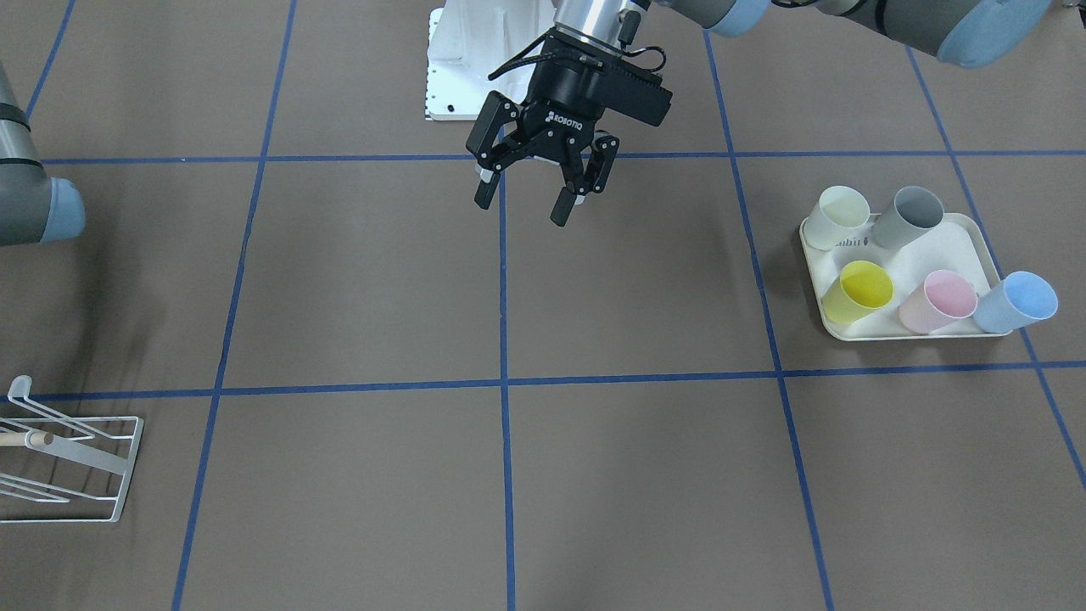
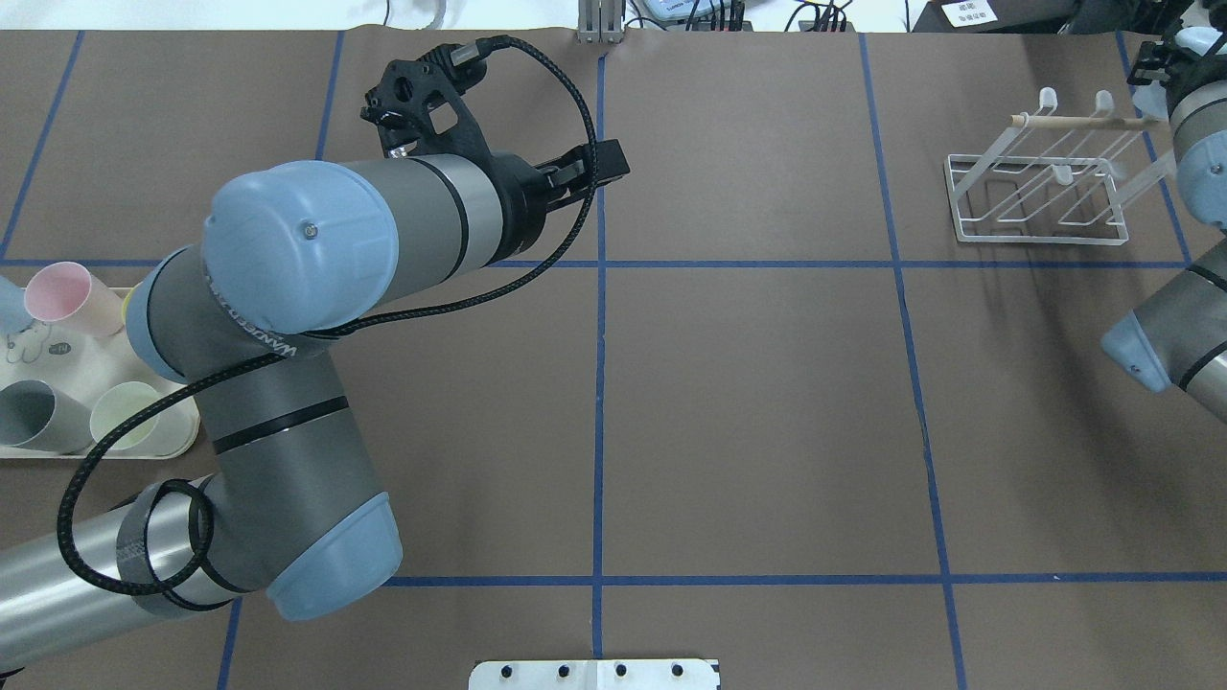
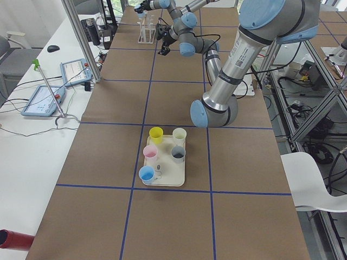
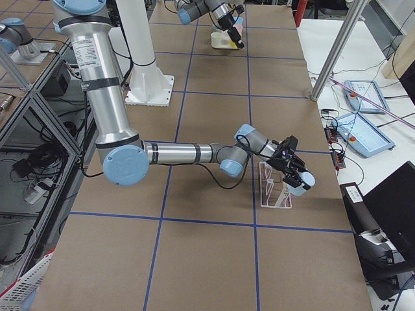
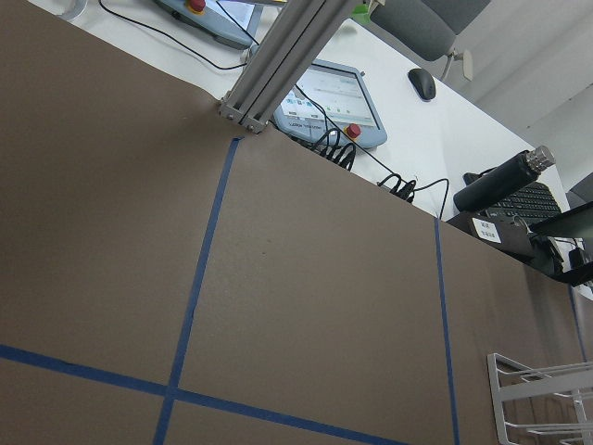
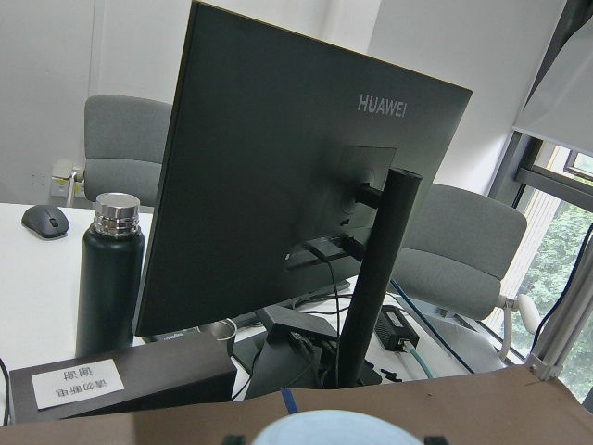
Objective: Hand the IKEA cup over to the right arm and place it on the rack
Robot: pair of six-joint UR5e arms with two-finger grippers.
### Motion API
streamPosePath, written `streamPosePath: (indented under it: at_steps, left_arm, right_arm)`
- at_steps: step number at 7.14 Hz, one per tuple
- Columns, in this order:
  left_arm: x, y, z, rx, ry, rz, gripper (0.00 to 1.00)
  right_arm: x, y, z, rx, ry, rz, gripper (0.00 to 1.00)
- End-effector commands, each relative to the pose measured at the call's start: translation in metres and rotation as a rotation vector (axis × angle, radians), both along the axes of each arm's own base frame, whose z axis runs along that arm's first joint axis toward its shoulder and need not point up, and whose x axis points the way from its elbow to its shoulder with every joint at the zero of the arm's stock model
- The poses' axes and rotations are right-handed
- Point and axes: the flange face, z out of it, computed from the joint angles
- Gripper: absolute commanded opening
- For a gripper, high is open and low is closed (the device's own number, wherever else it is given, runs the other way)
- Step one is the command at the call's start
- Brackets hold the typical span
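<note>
Pale-blue cup (image 6: 324,428) sits gripped in the right claw (image 4: 295,172), close by the rack (image 2: 1040,240); left claw (image 1: 526,199) gapes, empty.

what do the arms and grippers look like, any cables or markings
The left arm and right arm are grey tubes with light-blue joint caps. A black braided cable loops along the left one. The left gripper is black, two-fingered, marked ROBOTIQ in white, below a silver band; the right gripper is black too.

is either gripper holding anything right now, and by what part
Left gripper is open and empty. Right gripper appears to hold a pale blue cup by the rack; the grip spot is hidden.
</note>
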Motion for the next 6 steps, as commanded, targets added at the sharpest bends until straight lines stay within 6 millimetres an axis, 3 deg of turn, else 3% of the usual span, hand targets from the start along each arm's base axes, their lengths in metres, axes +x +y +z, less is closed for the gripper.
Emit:
streamPosePath:
  at_steps: [1,3,4,5,6]
  left_arm:
    - [0.0032,-0.0005,0.002,-0.004,-0.004,0.002,1.0]
    - [0.0063,0.0008,0.003,-0.008,-0.004,0.006,1.0]
    - [0.0063,0.0008,0.003,-0.009,-0.003,0.005,1.0]
    - [0.0068,0.0014,0.003,-0.01,-0.003,0.005,1.0]
    - [0.0075,0.0022,0.0021,-0.011,0.0,0.008,1.0]
  right_arm:
    - [-0.0043,0.0006,0.0029,-0.006,0.002,-0.007,0.0]
    - [-0.0054,0.0009,0.0038,-0.008,0.004,-0.011,0.0]
    - [-0.0054,0.0009,0.0038,-0.008,0.004,-0.011,0.14]
    - [-0.0054,0.0009,0.0038,-0.008,0.004,-0.011,0.67]
    - [-0.0057,-0.0016,-0.0002,-0.001,-0.001,-0.008,0.99]
